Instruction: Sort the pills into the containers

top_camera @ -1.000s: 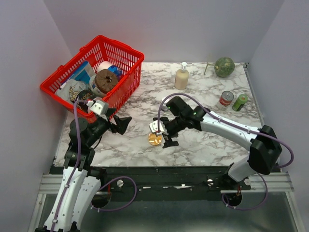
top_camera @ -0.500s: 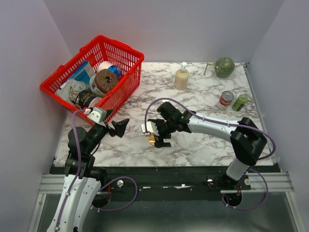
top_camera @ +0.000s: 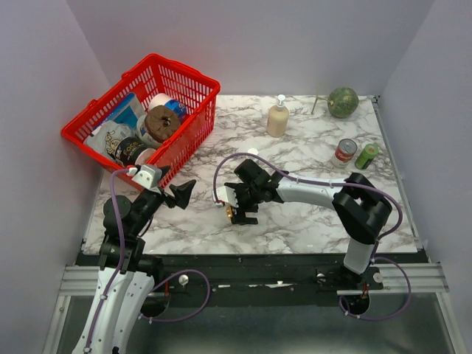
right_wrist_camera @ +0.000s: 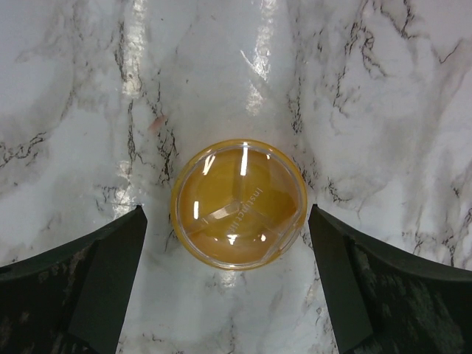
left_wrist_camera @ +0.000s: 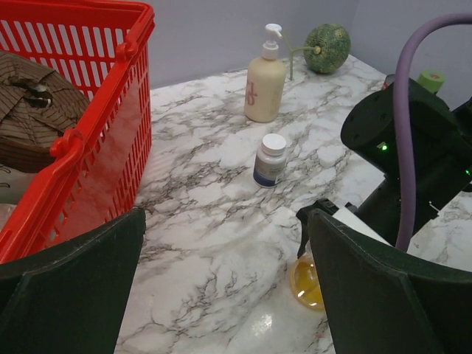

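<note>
Right claw [right_wrist_camera: 227,221] points down at a slant, wide open, over the dish [right_wrist_camera: 238,203].

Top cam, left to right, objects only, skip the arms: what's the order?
red basket → round amber dish → pump bottle → red-labelled can → green can. I left out the melon because it sits straight behind the red-labelled can, so its slot is unclear.

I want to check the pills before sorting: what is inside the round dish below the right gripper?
Through the clear top of the round dish, an amber colour and a three-armed divider show. Its contents cannot be told apart, and glare hides part of the inside.
</note>
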